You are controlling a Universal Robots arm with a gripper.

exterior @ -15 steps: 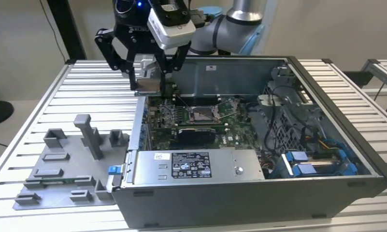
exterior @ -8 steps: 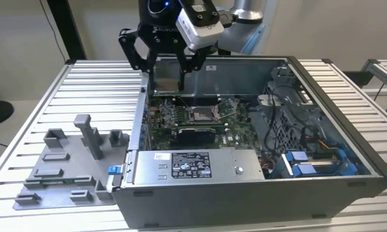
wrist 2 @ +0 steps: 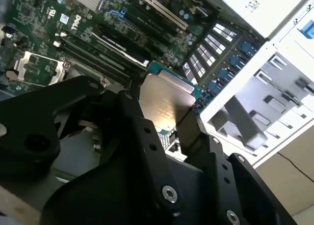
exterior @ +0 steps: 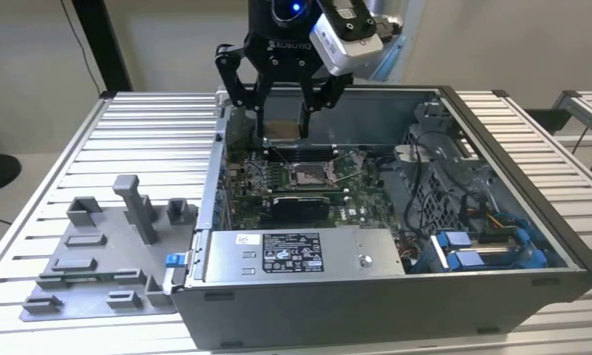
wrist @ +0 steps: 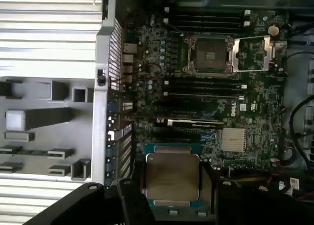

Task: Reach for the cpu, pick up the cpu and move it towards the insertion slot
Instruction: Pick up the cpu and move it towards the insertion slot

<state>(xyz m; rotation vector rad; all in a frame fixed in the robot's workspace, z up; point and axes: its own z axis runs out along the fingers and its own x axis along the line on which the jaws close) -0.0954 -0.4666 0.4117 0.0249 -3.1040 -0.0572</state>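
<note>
**A:** Where are you working now?

**B:** I am hanging over the open computer case (exterior: pixel 395 296), which is lying on the slatted table (exterior: pixel 148 133). Beside it, at the exterior view's left, the grey fixture tray (exterior: pixel 98 259) is standing with its blocks. Inside the case the green motherboard (wrist: pixel 245 136) is facing up to me.

**A:** Which step is in hand?

**B:** I judge that the pick is done and I am carrying. My gripper (exterior: pixel 284 133) is clamping the cpu (wrist: pixel 171 178) by two opposite edges, and the chip is in the air above the board, not touching it.

**A:** And the insertion slot?

**B:** The insertion slot (wrist: pixel 210 54) is lying open, with its metal frame folded to the side. In the first wrist view the cpu is well apart from it. In the exterior view the slot (exterior: pixel 309 174) is below my fingers, farther back and to the right.

**A:** What is the move asking from you?

**B:** I think it is asking for a level chip, a steady clamp and squaring with the frame.

**A:** How is the cpu looking?

**B:** It is a thin square, with a dull silvery lid and a green rim around it.
</note>
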